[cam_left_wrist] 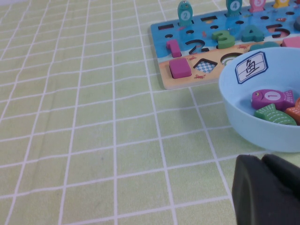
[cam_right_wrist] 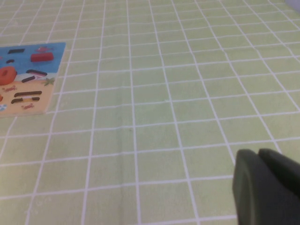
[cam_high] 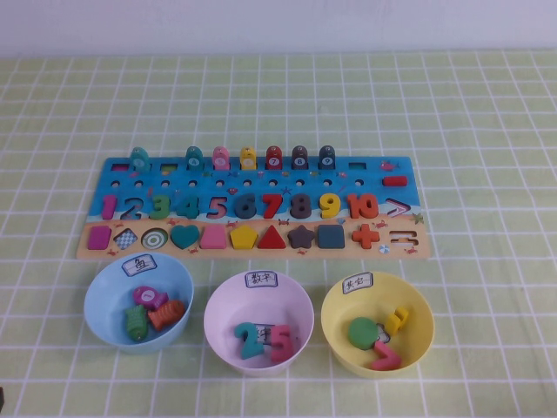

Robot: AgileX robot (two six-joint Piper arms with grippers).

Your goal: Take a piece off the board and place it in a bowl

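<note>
The board (cam_high: 254,207) lies across the middle of the table, with several fish pieces standing along its far edge. The light blue bowl (cam_high: 100,300) stands in front of the board's left end. The orange fish piece (cam_high: 167,313) lies in it beside a pink fish and a green fish. In the left wrist view the bowl (cam_left_wrist: 243,117) is close by, and only an edge of the orange piece (cam_left_wrist: 295,110) shows. My left gripper (cam_left_wrist: 262,159) is shut and empty, raised well above table height, off to the near left of the bowl. My right gripper (cam_right_wrist: 258,153) is shut and empty over bare cloth, right of the board (cam_right_wrist: 28,70).
A pale pink bowl (cam_high: 222,300) with number pieces stands in the middle front. A yellow bowl (cam_high: 418,305) with pieces stands to its right. A green checked cloth (cam_high: 487,131) covers the table. Neither arm shows in the high view.
</note>
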